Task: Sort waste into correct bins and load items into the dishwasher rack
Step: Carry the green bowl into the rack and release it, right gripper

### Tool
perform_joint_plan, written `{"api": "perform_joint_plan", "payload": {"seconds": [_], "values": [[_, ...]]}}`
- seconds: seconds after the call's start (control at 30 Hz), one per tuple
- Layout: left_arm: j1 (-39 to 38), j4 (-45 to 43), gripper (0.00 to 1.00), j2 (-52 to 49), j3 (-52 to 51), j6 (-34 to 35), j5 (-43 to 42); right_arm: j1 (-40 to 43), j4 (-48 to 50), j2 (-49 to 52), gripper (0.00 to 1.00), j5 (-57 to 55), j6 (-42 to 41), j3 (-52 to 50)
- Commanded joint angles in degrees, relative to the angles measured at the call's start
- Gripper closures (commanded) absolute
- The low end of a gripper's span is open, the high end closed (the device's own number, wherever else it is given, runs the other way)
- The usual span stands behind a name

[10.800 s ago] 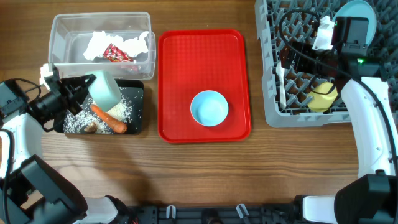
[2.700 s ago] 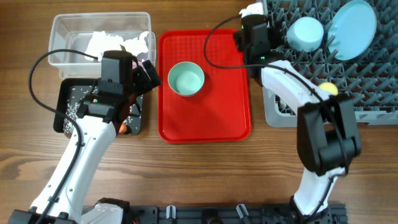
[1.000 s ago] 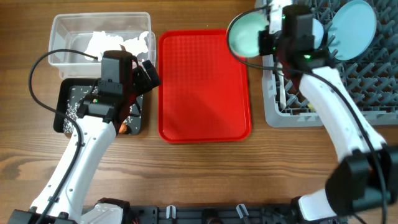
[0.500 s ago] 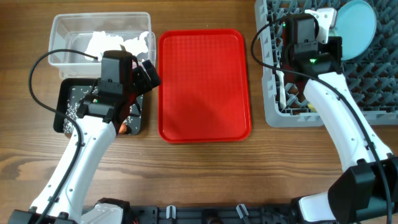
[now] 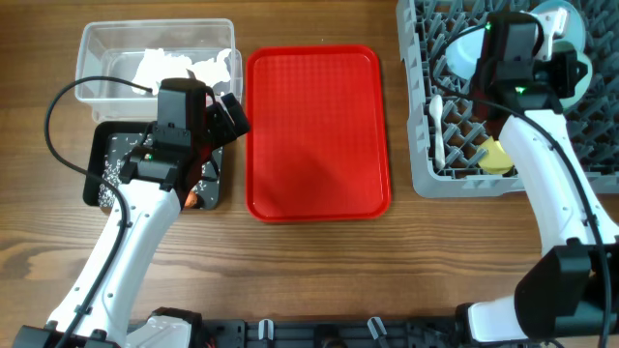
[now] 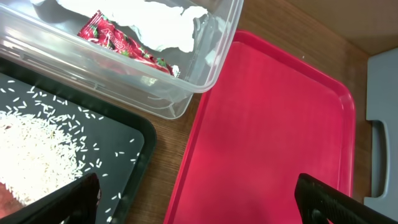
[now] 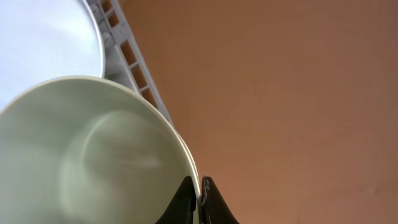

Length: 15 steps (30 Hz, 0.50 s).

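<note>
My right gripper (image 7: 199, 196) is shut on the rim of a pale bowl (image 7: 87, 162), held over the back of the grey dishwasher rack (image 5: 426, 179). In the overhead view the pale bowl (image 5: 464, 48) shows right of that wrist, with the light-blue plate (image 5: 573, 39) standing behind. A white spoon (image 5: 437, 126) and a yellow cup (image 5: 495, 155) lie in the rack. My left gripper (image 6: 199, 211) hangs open over the gap between the black tray (image 6: 140, 146) and the red tray. The clear tub (image 6: 205, 68) holds white tissue (image 6: 155, 18) and a red wrapper (image 6: 118, 43). Rice (image 6: 37, 149) covers the black tray.
The flat red serving tray (image 5: 317, 130) lies bare between the bins and the rack. A sliver of orange carrot (image 5: 191, 199) shows under my left arm. Cables loop over the rack and beside the tub. Bare wooden table runs along the front.
My right arm has carried the pale bowl rightward, from above the red tray's far corner to over the back of the rack. The left arm has not moved meanwhile.
</note>
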<state>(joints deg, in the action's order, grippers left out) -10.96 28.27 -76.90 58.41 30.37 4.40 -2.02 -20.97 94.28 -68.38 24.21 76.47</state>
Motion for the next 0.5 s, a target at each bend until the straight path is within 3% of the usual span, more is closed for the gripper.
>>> {"api": "perform_joint_plan", "payload": {"seconds": [0.0,0.17,0.47], "values": [[0.3,-0.1,0.00,0.9,0.4,0.5,-0.5,0.1,4.2,5.1,0.95,0.7,10.6,0.0],[0.3,-0.1,0.00,0.9,0.4,0.5,-0.5,0.1,8.2,12.1,0.95,-1.3,17.7,0.0],[0.3,-0.1,0.00,0.9,0.4,0.5,-0.5,0.4,9.0,16.4,0.95,-1.0,17.8,0.0]]}}
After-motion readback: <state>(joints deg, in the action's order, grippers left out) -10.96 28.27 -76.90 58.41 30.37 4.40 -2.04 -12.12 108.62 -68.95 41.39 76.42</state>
